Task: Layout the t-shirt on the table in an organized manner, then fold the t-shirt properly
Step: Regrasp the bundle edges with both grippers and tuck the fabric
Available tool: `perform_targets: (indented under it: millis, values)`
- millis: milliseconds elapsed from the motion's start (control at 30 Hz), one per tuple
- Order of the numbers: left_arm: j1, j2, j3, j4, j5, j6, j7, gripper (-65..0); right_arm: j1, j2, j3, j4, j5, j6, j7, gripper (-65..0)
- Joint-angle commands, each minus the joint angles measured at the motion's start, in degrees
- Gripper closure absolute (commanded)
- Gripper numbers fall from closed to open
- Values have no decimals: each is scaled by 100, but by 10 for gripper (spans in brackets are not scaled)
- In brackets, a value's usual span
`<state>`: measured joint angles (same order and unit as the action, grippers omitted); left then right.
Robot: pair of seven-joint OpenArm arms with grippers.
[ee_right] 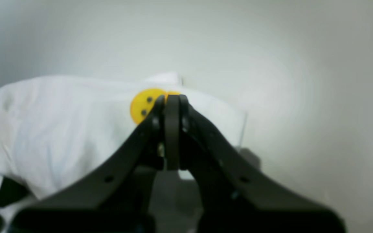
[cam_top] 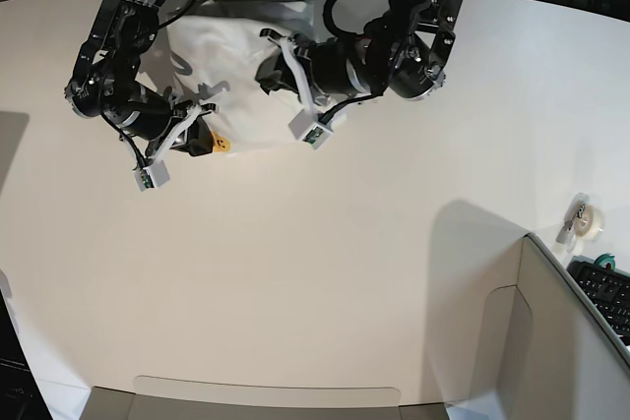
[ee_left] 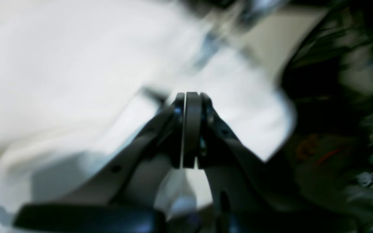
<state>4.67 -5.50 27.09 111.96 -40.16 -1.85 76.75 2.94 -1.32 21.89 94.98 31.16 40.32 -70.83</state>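
The white t-shirt (cam_top: 231, 56) lies bunched at the far edge of the white table (cam_top: 345, 272), between my two arms. My right gripper (cam_top: 207, 137) is at the shirt's near-left edge. In the right wrist view it (ee_right: 172, 98) is shut, its tips over a yellow smiley print (ee_right: 142, 105) on the shirt (ee_right: 60, 123); no cloth shows between the pads. My left gripper (cam_top: 268, 68) is over the shirt's right part. In the blurred left wrist view it (ee_left: 191, 97) is shut above the white cloth (ee_left: 60, 81); the dark neck label is not visible.
A grey box-like panel (cam_top: 551, 341) stands at the near right, with a keyboard (cam_top: 605, 292) and a small tape roll (cam_top: 588, 221) beside it. Another grey panel (cam_top: 266, 402) lies along the near edge. Dark clutter (ee_left: 335, 97) sits beyond the table's far edge.
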Motion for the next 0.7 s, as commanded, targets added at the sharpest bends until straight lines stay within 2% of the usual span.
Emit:
perform_targets:
  millis: [0,167,367,533,667]
  values:
    - [-5,-61,12,61,-102,-13,57,0,168,5,4,89,10,-32,116,0]
    - [267,-659,179,43,-111,-13,92,0,335,-13,48,89,-333,-32,116,0]
    - [549,-1055,539,61,-129,-13,127,0,475,-30,57,89,-729,-32,124,0]
    - [558,-1538,821,492,-146,-22,136,0,502,-136,75,98,-738,-32,124,0]
    - [522,-1723,566,755,-146,-22,66,0,502,-145,75,106,-703,-32,124,0]
